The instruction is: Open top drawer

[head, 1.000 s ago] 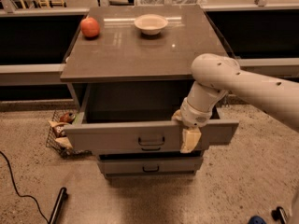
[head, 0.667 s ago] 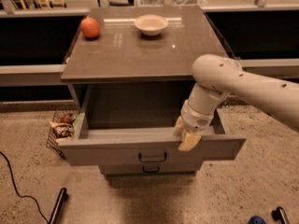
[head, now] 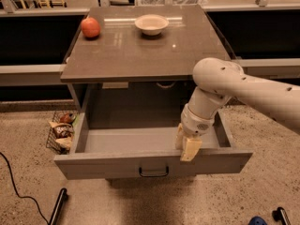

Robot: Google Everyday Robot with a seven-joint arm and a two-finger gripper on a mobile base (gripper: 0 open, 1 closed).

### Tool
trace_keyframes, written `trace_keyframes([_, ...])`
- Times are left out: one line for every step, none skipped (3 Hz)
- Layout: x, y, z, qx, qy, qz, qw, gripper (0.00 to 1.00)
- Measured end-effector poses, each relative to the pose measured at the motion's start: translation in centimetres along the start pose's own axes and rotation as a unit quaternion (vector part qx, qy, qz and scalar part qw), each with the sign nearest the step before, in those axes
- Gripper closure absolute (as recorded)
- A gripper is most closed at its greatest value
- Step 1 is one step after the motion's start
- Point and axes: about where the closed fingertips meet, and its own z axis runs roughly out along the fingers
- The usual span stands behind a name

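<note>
camera view: top drawer (head: 112, 165) standing well out of the grey cabinet (head: 140, 50), gripper (head: 186, 146) at its front edge.
the drawer fills the 6 o'clock part of the view, its tray bare and its dark loop handle (head: 153, 171) at the panel's centre. the gripper comes down from 3 o'clock and meets the top of the front panel at about 1 o'clock from the handle; it is nearly shut. on the cabinet top, a bowl (head: 151, 24) lies at 12 o'clock and a red fruit (head: 90, 27) at 11 o'clock. judged step: the pull is near its end; the next move likely calls for letting go and lifting clear without pushing the panel back.
</note>
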Motion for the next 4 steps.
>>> trace_keyframes([0.0, 0.0, 0.0, 0.0, 0.0, 0.0, 1.0, 0.75])
trace_keyframes([0.0, 0.0, 0.0, 0.0, 0.0, 0.0, 1.0, 0.51])
trace_keyframes([0.0, 0.0, 0.01, 0.0, 0.0, 0.0, 1.0, 0.28])
trace_keyframes([0.0, 0.0, 0.01, 0.0, 0.0, 0.0, 1.0, 0.05])
